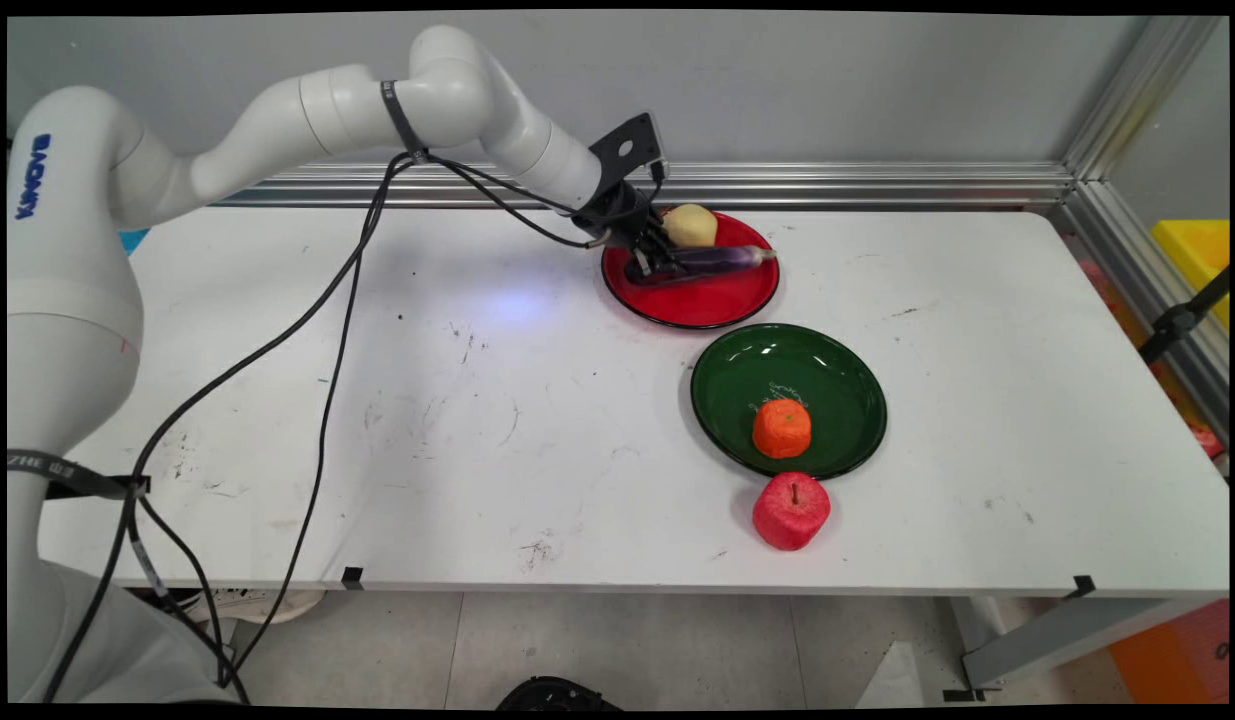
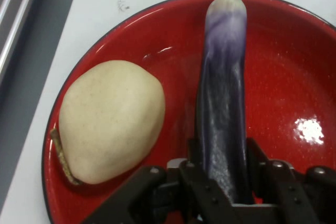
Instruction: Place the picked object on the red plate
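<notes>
A long purple eggplant (image 1: 712,261) (image 2: 223,103) lies on the red plate (image 1: 722,300) (image 2: 283,66) at the table's back. My gripper (image 1: 649,262) (image 2: 223,182) is down at the plate's left side, shut on the eggplant's thick end, one finger on each side of it. A pale yellow pear-like fruit (image 1: 690,225) (image 2: 110,121) rests on the same plate, right beside the gripper and the eggplant.
A green plate (image 1: 837,370) in front of the red one holds an orange (image 1: 781,428). A red apple (image 1: 791,511) sits on the table just before the green plate. An aluminium rail (image 1: 877,183) runs along the back wall.
</notes>
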Available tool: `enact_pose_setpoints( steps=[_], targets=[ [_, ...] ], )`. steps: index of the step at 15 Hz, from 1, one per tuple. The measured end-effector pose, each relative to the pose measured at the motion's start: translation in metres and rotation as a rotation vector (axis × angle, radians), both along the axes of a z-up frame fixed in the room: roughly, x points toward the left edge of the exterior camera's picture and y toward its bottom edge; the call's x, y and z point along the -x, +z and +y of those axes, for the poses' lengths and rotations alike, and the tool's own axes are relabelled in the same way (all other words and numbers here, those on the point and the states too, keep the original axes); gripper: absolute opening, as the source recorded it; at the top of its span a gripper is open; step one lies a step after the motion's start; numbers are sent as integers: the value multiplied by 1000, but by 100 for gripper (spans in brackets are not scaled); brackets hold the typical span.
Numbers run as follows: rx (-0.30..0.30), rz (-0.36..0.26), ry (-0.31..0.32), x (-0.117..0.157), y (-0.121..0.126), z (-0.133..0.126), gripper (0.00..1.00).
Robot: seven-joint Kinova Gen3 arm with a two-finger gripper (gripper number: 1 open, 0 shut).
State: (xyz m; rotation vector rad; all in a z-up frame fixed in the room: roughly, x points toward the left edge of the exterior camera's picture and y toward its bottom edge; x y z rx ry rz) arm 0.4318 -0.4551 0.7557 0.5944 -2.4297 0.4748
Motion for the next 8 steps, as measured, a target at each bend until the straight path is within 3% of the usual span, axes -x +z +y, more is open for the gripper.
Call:
enact_pose_setpoints(
  steps=[1,2,8],
  targets=[
    [-1,2,1,0,-1,0,0],
    [-2,3,2,0,-1,0,100],
    [-4,20,8,4,2,-1,100]
  ],
)
